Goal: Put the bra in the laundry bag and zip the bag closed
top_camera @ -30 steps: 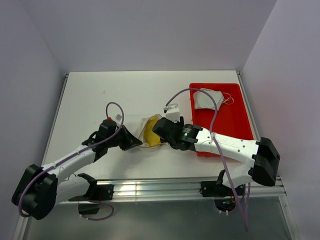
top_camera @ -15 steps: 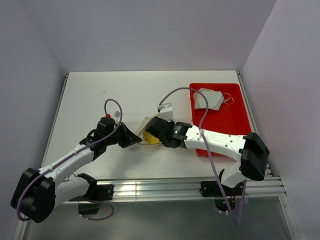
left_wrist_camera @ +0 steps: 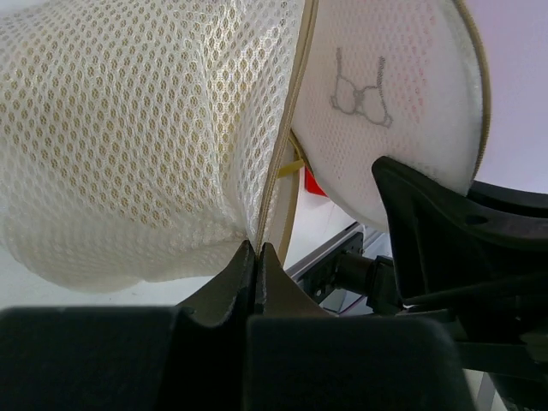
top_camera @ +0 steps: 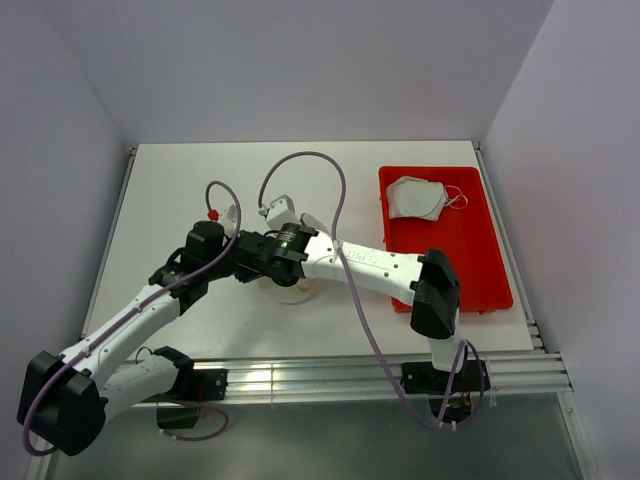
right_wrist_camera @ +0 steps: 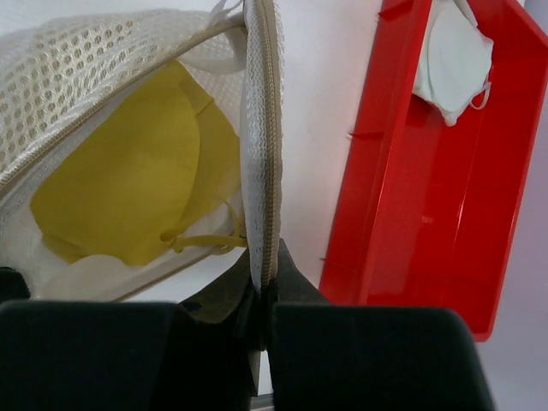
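Note:
The laundry bag (left_wrist_camera: 128, 145) is a white mesh pouch with a tan zipper rim, and its round lid (left_wrist_camera: 385, 94) bears a bra drawing. My left gripper (left_wrist_camera: 258, 248) is shut on the bag's rim seam. The mustard-yellow bra (right_wrist_camera: 128, 188) lies inside the bag, showing through the opening. My right gripper (right_wrist_camera: 265, 287) is shut on the zipper edge (right_wrist_camera: 267, 128) of the lid. In the top view both grippers, left (top_camera: 238, 268) and right (top_camera: 256, 262), meet over the bag (top_camera: 293, 291), which the arms mostly hide.
A red tray (top_camera: 470, 250) stands at the right of the table with a white-grey bra (top_camera: 415, 198) at its far end. The right arm stretches leftward across the table's middle. Cables loop above both wrists.
The right arm moved slightly left over the bag and its gripper closed on the zipper edge. The bag shifted left under the arms, so the bra no longer shows from above.

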Tool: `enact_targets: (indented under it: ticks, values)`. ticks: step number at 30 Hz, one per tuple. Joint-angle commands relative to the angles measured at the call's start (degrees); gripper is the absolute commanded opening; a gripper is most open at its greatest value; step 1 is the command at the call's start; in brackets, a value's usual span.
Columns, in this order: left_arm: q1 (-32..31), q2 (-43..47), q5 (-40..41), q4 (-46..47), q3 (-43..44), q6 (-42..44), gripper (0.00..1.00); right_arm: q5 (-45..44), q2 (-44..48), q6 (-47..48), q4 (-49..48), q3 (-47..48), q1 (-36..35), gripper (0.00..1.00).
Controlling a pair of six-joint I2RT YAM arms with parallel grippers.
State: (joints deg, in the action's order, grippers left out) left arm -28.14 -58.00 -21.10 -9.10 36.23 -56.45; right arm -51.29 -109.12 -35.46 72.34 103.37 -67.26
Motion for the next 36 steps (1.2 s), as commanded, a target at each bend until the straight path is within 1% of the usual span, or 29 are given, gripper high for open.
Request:
enact_targets:
  ticks: [1,3,5,6,8,10,11,13,14,16,17,21,22,23,25,26,28,29,30,31,34,36]
  values:
    - [0.0,-0.2,-0.6,0.4,0.8,2.0,0.00,-2.1,2.0,-0.3,10.2,1.5,-0.5,0.00]
    - [0.0,-1.0,-1.0,1.2,0.5,2.2,0.00,-3.6,3.0,-0.6,9.8,1.0,-0.2,0.00]
    - [-0.1,-2.2,-1.3,1.9,0.1,2.3,0.00,-3.6,2.3,0.2,10.4,2.9,0.9,0.00]
    - [0.0,-2.6,-1.4,2.3,-0.5,2.2,0.00,-3.4,1.5,0.8,10.4,5.2,-0.1,0.00]
    - [-0.1,-3.8,-0.7,3.2,-0.9,2.2,0.00,-4.4,1.6,1.0,10.5,6.1,-2.0,0.00]
    - [-0.1,-4.7,1.1,3.6,-2.4,2.0,0.00,-4.3,3.6,-1.1,10.5,5.6,0.4,0.00]
    - [0.0,-5.2,2.6,4.2,-3.3,2.0,0.00,-2.3,4.4,-1.6,10.5,5.5,1.8,0.00]
    - [0.1,-8.5,1.9,5.9,-5.3,2.0,0.00,-1.8,7.1,-1.5,9.9,6.6,2.3,0.00]
    - [-0.2,-9.7,1.4,8.4,-5.9,1.5,0.00,-1.6,7.9,-1.2,9.7,7.3,2.1,0.00]
    - [-1.3,-11.4,1.9,11.9,-7.6,0.3,0.00,-1.9,9.1,-0.7,10.5,9.3,1.5,0.00]
    - [-2.0,-12.0,2.7,12.2,-7.6,0.2,0.00,-1.2,9.7,-0.4,10.5,9.7,1.4,0.00]
    - [-8.8,-17.3,8.8,10.8,-3.9,0.6,0.00,-0.1,10.5,-0.7,10.4,11.5,0.2,0.00]
    - [-9.5,-18.1,8.7,11.1,-3.6,0.2,0.00,0.0,10.3,-0.7,10.4,11.6,0.1,0.00]
    - [-10.0,-18.3,8.3,13.4,-3.9,-0.2,0.00,-0.5,10.0,-0.8,10.4,10.5,0.1,0.00]
    - [-11.5,-16.5,8.7,14.6,-4.5,-2.0,0.00,-1.1,9.5,-1.8,10.5,8.2,1.1,0.01]
    - [-11.7,-15.4,9.1,13.9,-4.8,-2.3,0.00,-0.7,9.3,-2.6,9.9,5.1,1.7,0.01]
    - [-11.7,-12.0,10.5,11.7,-4.4,-1.9,0.00,-0.1,9.9,-2.9,7.9,1.7,2.9,0.00]
    - [-11.7,-10.7,10.9,10.5,-4.2,-1.6,0.00,0.2,10.9,-2.3,5.0,-1.7,3.4,0.00]
    - [-11.7,-8.6,11.3,7.5,-4.0,-1.0,0.00,1.4,11.5,-1.9,3.4,-3.4,3.8,0.00]
    - [-11.6,-7.7,11.8,6.3,-3.7,-0.7,0.00,1.8,11.7,-1.6,2.4,-5.7,5.0,0.00]
    - [-11.6,-4.7,11.2,3.8,-2.6,-0.7,0.00,1.9,11.2,-2.9,3.4,-6.9,5.7,0.00]
    - [-11.6,-2.5,11.3,3.0,-2.0,-1.1,0.00,4.4,12.0,-0.3,-0.3,-8.0,5.7,0.00]
